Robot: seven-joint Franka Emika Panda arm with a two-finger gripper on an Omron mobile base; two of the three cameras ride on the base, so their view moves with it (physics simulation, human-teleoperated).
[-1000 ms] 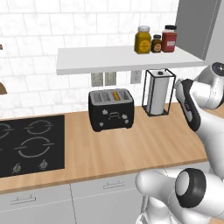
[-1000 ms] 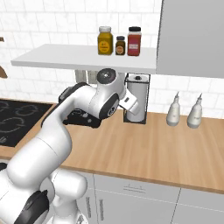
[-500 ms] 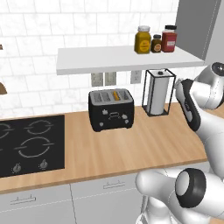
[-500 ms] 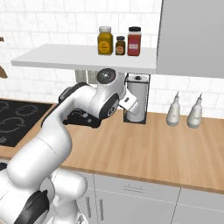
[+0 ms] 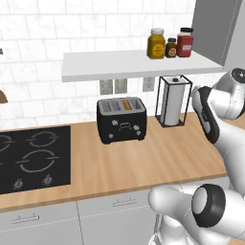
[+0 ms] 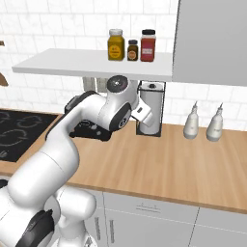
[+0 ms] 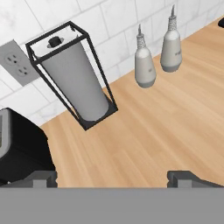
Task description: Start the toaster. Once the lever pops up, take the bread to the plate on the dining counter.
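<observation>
The glossy black toaster stands on the wood counter against the tiled wall, under the shelf. The bread sits upright in one of its top slots, with only its golden top edge showing. The lever is a small light grey tab above the knobs on the toaster's front. In the hand view my gripper is open, its fingertips wide apart with nothing between them. It hovers above the counter to the right of the toaster, facing the paper-towel holder. The plate and the dining counter are out of view.
A wire paper-towel holder stands just right of the toaster. Two grey bottles stand further right by the wall. A black stove lies to the left. Jars sit on the white shelf overhead, beside a grey cabinet.
</observation>
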